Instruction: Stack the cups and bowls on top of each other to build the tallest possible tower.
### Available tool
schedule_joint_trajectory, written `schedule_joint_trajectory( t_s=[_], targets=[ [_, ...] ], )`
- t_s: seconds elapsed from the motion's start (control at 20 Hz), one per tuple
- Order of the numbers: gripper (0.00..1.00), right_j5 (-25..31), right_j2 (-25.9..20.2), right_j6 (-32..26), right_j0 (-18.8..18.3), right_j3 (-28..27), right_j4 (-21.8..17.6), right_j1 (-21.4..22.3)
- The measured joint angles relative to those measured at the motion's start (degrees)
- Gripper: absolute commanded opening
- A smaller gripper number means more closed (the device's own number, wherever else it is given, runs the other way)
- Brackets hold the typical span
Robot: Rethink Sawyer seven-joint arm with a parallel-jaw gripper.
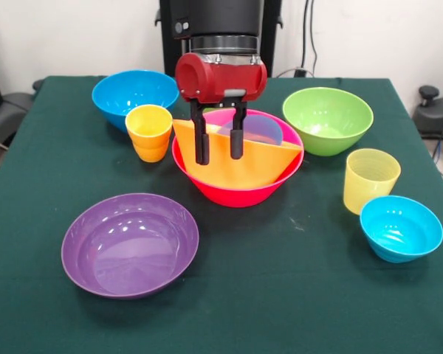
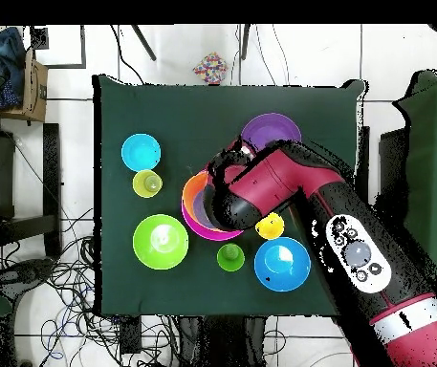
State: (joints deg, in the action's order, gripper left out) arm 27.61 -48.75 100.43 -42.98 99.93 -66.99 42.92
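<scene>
Nearest you in the front view sits the wide purple bowl (image 1: 130, 244), empty and upright on the green table (image 1: 280, 295), well apart from everything else. Look to the picture's right and you find a small blue bowl (image 1: 401, 228) with the ribbed pale yellow cup (image 1: 371, 180) just beside it, and the green bowl (image 1: 328, 120) farther back.

At the middle stands the tower (image 1: 237, 158): your big pink bowl (image 1: 236, 190) is lowest on the table, and the orange bowl (image 1: 236, 161) lies tilted inside it, one side riding up over the pink rim. Something pale bluish-purple shows behind the orange bowl inside the pink one; you cannot tell what it is. The gripper (image 1: 218, 151) hangs over this pile with its two black fingers (image 1: 201, 140) parted, reaching down in front of the orange bowl; whether they touch it you cannot tell.

The yellow-orange cup (image 1: 149, 132) stands just beside the pink bowl, with the larger blue bowl (image 1: 134, 96) behind it.

From overhead, the arm (image 2: 356, 248) covers most of the pile, so you see only a crescent of pink and orange rim. That view does give you a green cup (image 2: 230, 257), standing between the green bowl and the larger blue one, which the front view hides almost wholly behind the gripper.
</scene>
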Motion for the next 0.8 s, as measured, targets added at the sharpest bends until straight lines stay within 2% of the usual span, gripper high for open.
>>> schedule_joint_trajectory(
  t_s=[0.5,0.8],
  targets=[
    [1.00,-0.25,0.47,0.00,0.33,1.65,-0.26,0.77],
    [1.00,-1.67,2.84,0.00,2.43,3.40,-3.88,1.32]
  ],
)
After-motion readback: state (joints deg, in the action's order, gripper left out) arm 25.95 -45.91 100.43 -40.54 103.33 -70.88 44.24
